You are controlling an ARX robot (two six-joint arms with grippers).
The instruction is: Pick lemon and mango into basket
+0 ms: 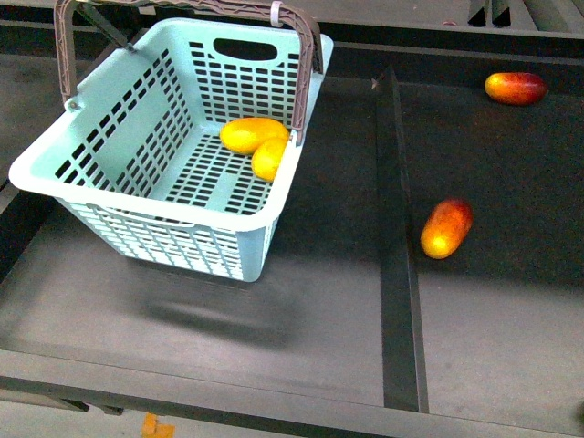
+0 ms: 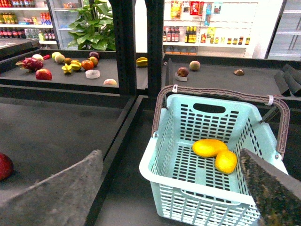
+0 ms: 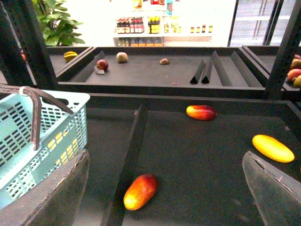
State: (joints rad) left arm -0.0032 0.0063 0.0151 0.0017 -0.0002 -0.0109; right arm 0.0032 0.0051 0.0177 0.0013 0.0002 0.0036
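The pale mint-green basket point(image 1: 137, 196) stands at the left of the dark shelf, its brown handle upright. Inside it, against the right wall, lie the elongated yellow-orange mango point(image 1: 248, 133) and the smaller yellow lemon point(image 1: 270, 158), touching each other. The left wrist view shows the basket point(image 2: 188, 184) with the mango point(image 2: 209, 147) and the lemon point(image 2: 226, 161) in it. My left gripper point(image 2: 169, 152) is open and empty, above and in front of the basket. My right gripper point(image 3: 165, 154) is open and empty over the right compartment. Neither gripper shows in the front view.
A raised dark divider point(image 1: 397, 237) splits the shelf. Two red-and-yellow oval fruits point(image 1: 446, 228) point(image 1: 516, 88) lie right of it. The right wrist view shows a long yellow fruit point(image 3: 273, 148) further right and the basket's corner point(image 3: 28, 136). Shelves with more fruit stand behind.
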